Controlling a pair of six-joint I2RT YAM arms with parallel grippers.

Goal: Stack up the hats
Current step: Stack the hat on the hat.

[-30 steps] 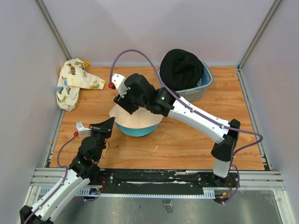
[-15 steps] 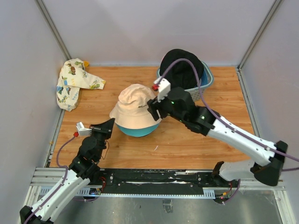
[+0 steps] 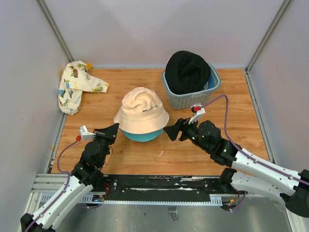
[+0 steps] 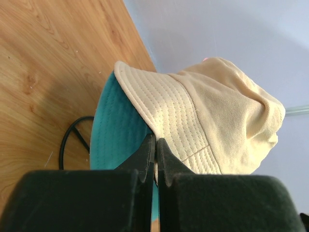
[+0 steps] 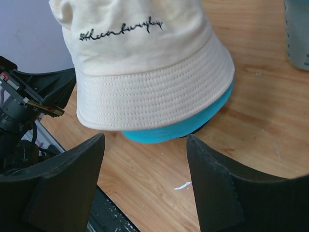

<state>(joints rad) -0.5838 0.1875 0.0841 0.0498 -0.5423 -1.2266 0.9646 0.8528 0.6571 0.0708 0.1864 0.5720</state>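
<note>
Cream cotton bucket hat (image 3: 141, 112) with black script embroidery sits crown-up on a teal-blue fabric bucket hat (image 3: 143, 136), mid-table. The stack is two high, with teal brim showing under the near edge. A black soft hat (image 3: 187, 71) lies heaped in the grey-green slatted plastic basket (image 3: 179, 100), far right of the stack. Crumpled cartoon-print fabric (image 3: 77, 86) at far left; can't tell if it's a hat.

Left gripper (image 3: 112, 128) has its fingers pressed together, tips right at the cream brim's near-left edge. No cloth visibly pinched, contact unclear. Right gripper (image 3: 170, 131) is spread wide and empty, just right of the stack, aimed at it.

Handling, as a judgement: the hats are light, floppy and non-fragile, and the crowns dent easily. The stitched brim is the stiffest part, so pinch there or bunch the crown top. The cream hat looks like the likely next pick.
</note>
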